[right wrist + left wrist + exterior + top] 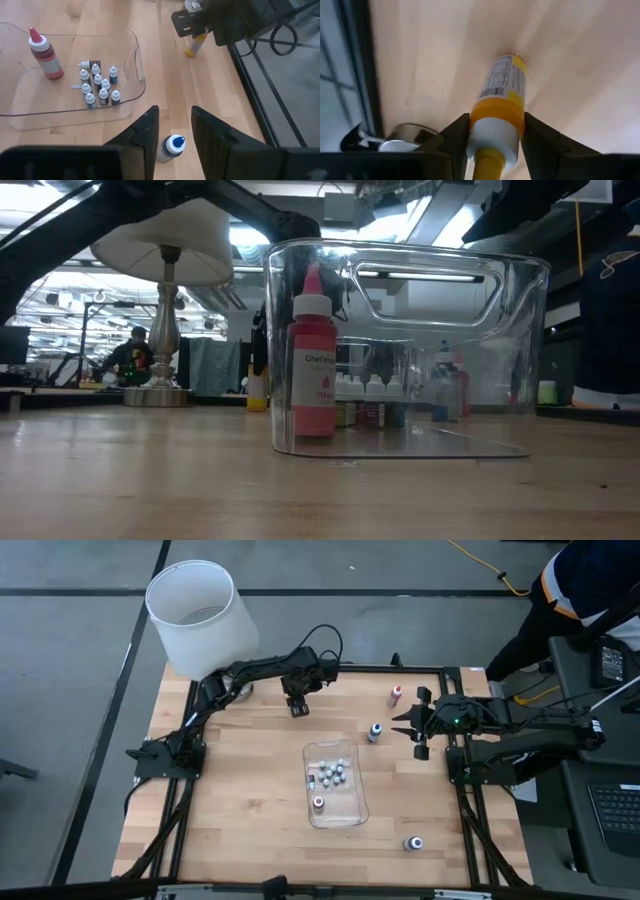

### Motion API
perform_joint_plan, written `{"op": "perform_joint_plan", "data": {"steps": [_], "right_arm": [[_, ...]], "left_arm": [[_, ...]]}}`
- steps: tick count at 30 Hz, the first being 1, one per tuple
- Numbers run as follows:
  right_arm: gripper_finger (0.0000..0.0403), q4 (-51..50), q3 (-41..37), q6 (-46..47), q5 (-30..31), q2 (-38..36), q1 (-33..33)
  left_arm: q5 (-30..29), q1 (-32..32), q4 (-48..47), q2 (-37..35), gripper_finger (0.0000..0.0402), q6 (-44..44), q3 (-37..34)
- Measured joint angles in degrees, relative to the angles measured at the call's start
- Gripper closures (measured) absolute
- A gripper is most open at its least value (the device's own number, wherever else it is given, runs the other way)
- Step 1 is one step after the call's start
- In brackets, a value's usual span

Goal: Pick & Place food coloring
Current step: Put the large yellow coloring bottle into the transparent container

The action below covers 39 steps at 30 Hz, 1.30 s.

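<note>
While left end effector [495, 145] pinches yellow food coloring bottle [502, 95] at neck, upright on wood table [240, 800] nr lamp [200, 615]; right end effector [172, 132] spread over blue-capped bottle [170, 147]. Person [128, 355] in bkgd.

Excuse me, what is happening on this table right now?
Two robot arms are sorting food coloring bottles into a clear tray. The left gripper has its fingers on either side of a yellow bottle standing at the table's far edge. The right gripper hangs open over a blue-capped bottle beside the tray. The tray already holds a red bottle and a cluster of small bottles.
</note>
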Motion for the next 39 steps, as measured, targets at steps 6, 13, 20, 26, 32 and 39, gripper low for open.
{"op": "perform_joint_plan", "data": {"steps": [6,13,20,26,32,39], "right_arm": [[0.0286,0.01,0.00,-0.53,-0.02,0.02,0.00],[0.0286,-0.01,0.00,-1.55,-0.04,0.00,-0.04],[0.0286,-0.01,0.00,-1.70,-0.46,0.02,-0.04],[0.0286,-0.02,0.00,-1.72,-1.14,0.02,-0.02],[0.0286,-0.03,0.00,-1.96,-4.34,0.01,-0.02],[0.0286,-0.07,0.00,-2.82,-5.09,0.01,0.00]], "left_arm": [[4.26,-1.79,-1.74,-4.64,0.0258,-2.65,4.68],[9.71,-8.56,-1.57,-12.57,0.0257,-4.95,14.07],[6.56,-18.14,-3.44,-21.08,0.0257,-14.91,18.06],[2.83,-27.50,-4.82,-25.11,0.0257,-25.51,18.50],[4.84,-34.11,-4.72,-21.22,0.0257,-33.93,21.38],[9.35,-38.05,-3.33,-15.05,0.0257,-36.84,21.73]]}}
